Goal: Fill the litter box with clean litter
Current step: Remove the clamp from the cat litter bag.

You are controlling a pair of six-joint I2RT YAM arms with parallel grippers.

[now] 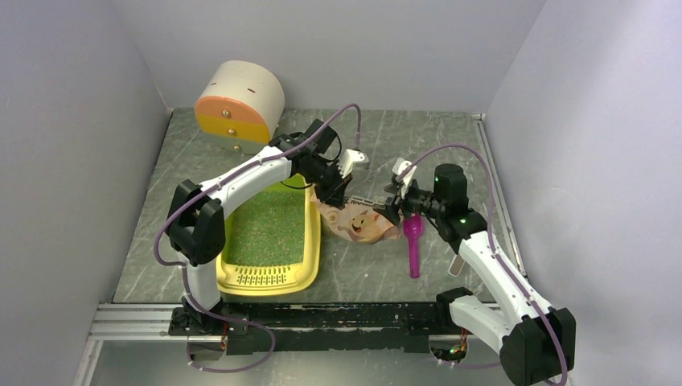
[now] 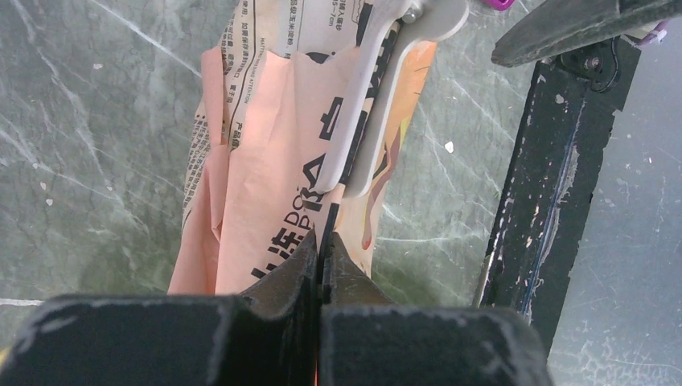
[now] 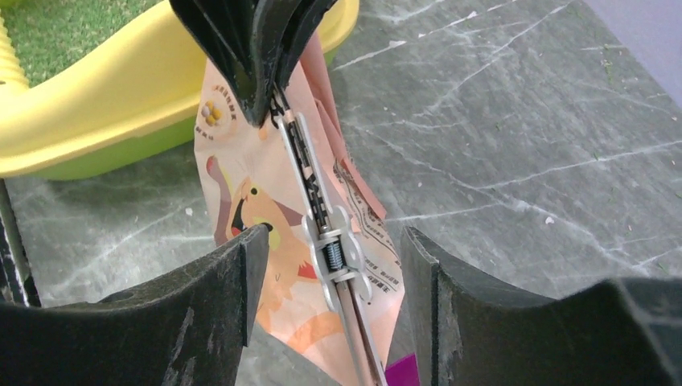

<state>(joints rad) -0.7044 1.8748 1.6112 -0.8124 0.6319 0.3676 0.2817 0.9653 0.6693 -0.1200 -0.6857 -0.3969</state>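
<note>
The yellow litter box point(image 1: 310, 257) lies at left centre with green litter point(image 1: 269, 225) spread in it; its rim point(image 3: 121, 104) and litter point(image 3: 64, 24) also show in the right wrist view. My left gripper point(image 1: 331, 195) is shut on the top edge of the pink-beige printed bag point(image 1: 362, 225), which hangs just right of the box. In the left wrist view the gripper point(image 2: 324, 241) pinches the bag point(image 2: 265, 161) below a grey clip point(image 2: 378, 104). My right gripper point(image 3: 334, 241) is open, a finger on each side of the clip point(image 3: 330, 249) and bag point(image 3: 265, 209).
A magenta scoop point(image 1: 413, 245) lies on the grey table right of the bag. A white cylinder with an orange end point(image 1: 239, 100) stands at the back left. A black rail point(image 1: 322, 314) runs along the near edge. Grey walls close in on three sides.
</note>
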